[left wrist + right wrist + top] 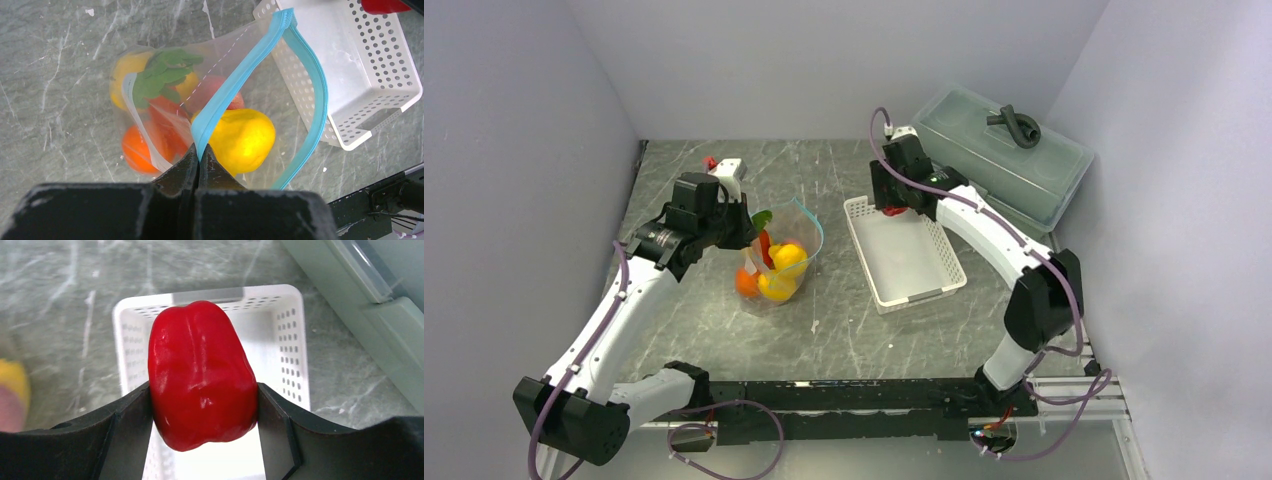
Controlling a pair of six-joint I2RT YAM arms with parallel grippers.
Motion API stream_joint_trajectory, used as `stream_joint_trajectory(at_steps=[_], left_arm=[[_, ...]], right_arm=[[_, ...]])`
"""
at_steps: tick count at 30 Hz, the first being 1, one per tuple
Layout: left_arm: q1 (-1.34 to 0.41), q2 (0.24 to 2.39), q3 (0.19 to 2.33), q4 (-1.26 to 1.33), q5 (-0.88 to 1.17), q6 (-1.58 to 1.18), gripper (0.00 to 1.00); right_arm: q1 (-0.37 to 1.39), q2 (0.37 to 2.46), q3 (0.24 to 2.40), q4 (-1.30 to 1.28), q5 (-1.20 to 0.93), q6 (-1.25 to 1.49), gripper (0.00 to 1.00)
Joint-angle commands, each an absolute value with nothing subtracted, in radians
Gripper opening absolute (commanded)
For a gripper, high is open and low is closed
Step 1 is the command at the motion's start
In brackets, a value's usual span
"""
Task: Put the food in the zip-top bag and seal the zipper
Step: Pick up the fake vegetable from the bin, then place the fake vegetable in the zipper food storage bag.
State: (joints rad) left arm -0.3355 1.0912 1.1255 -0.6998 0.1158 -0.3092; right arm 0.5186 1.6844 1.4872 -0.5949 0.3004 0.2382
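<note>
Counter (844,330), contents:
- Zip-top bag (809,228): left of centre, mouth upward, food (784,265) inside.
- Basket (921,292): just right of the bag, apart from it.
- Lidded box (984,150): far right corner, behind the basket, with a coiled tube (1016,125) on its lid.
- Left tool (198,152): clamped on the zipper (240,80) at the bag's left side.
- Right tool (202,390): over the basket's far end, gripping the pepper (200,355) between its fingers.

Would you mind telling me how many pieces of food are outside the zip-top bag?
1: the red pepper, held in the right gripper above the white basket. Others may be hidden from view.
</note>
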Motion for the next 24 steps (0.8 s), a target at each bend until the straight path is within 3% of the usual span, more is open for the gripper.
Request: stream_joint_trajectory(at_steps=[1, 7, 12, 24], left_arm=[[-0.337, 1.086, 1.128, -0.672, 0.120, -0.310, 0.00], [-0.337, 1.082, 1.129, -0.671, 0.120, -0.312, 0.00], [-0.337, 1.080, 1.129, -0.671, 0.123, -0.311, 0.00], [-0.337, 1.078, 1.128, -0.671, 0.123, -0.312, 0.00]], right_arm=[[0.576, 1.593, 1.504, -0.587, 0.237, 0.196, 0.21], [0.645, 1.506, 1.512, -0.560, 0.104, 0.160, 0.14], [0.691, 1.474, 1.532, -0.551, 0.007, 0.157, 0.00], [0.761, 1.465, 1.572, -0.518, -0.202, 0.173, 0.00]])
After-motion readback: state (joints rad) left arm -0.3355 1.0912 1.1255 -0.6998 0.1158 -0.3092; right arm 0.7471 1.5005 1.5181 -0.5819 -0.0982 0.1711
